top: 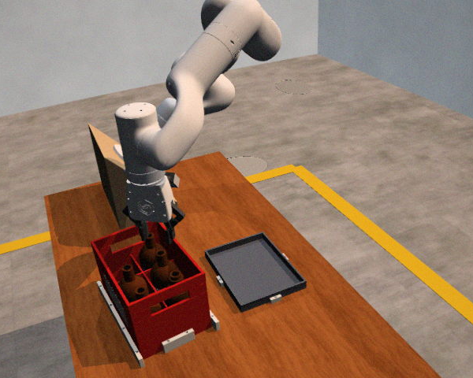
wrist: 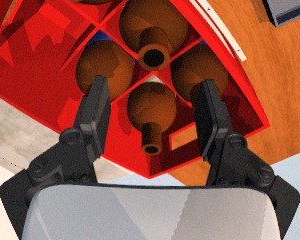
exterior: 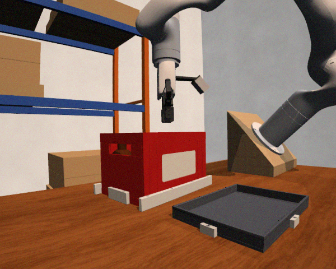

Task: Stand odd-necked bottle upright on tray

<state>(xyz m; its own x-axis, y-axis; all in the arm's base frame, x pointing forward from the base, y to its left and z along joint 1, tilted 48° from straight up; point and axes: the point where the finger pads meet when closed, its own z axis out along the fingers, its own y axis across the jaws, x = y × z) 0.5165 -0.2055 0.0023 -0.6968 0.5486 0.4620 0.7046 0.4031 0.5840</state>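
Observation:
The red crate (top: 175,321) (exterior: 121,175) (wrist: 125,145) stands level, with several brown bottles upright in its cells. One bottle (top: 150,256) stands below the fingers in the top view; others are the bottle (top: 160,274), the bottle (top: 127,280), the bottle (top: 140,291) and the bottle (top: 174,276). My gripper (top: 158,240) (exterior: 167,121) (wrist: 153,93) is open and empty, above the crate's rim and the bottle mouths. In the wrist view the fingers hide parts of two bottles. The dark grey tray (top: 255,268) (exterior: 237,212) lies level and empty. Neck thickness differences cannot be told surely.
Pale stop blocks (top: 178,340) (exterior: 119,195) and a long pale strip (exterior: 173,192) edge the crate. Small pale blocks (top: 275,298) (exterior: 208,229) stand against the tray. The arm's wedge-shaped base (exterior: 249,150) stands on the table. The crate's walls rise around the bottles.

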